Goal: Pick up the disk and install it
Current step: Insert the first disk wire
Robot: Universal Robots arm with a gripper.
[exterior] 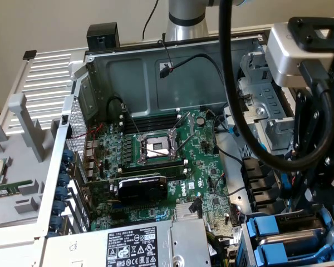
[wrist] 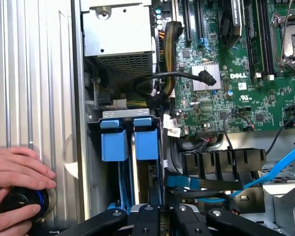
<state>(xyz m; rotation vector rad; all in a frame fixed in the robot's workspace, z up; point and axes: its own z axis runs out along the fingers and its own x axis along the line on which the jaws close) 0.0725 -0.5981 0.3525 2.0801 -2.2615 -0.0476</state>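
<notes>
Wrist view: we are seeing the disk [wrist: 147,145] sitting in the drive bay [wrist: 119,114] beside a second blue carrier [wrist: 113,145], its long axis running from its far end straight toward the gripper [wrist: 155,210], which is hanging right at its near end. We are failing to tell the gripper's opening or whether it grips anything.
</notes>
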